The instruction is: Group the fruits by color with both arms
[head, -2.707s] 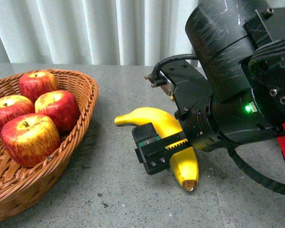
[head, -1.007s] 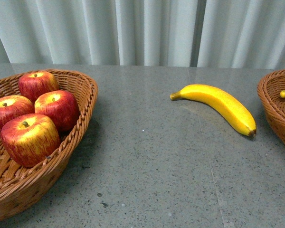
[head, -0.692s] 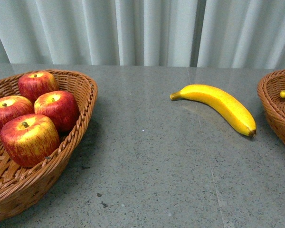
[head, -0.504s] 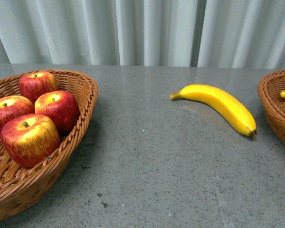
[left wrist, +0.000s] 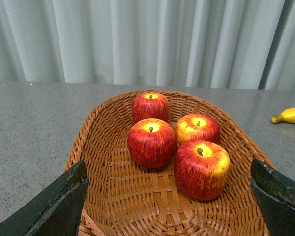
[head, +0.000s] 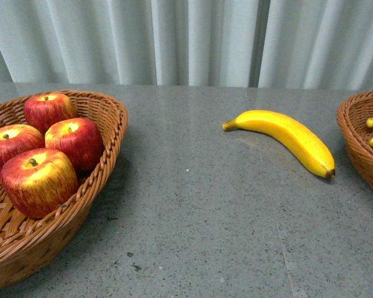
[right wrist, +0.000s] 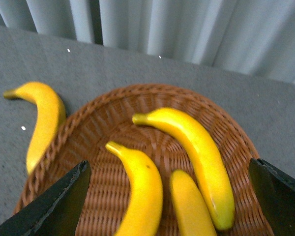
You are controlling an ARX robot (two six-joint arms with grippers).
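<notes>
Red-and-yellow streaked apples, yellow brown-tipped banana, brown woven baskets, speckled grey table.

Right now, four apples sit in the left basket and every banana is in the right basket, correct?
Not every banana. One banana lies on the table, outside the right basket; the front view shows it. The four apples are indeed in the left basket.
</notes>
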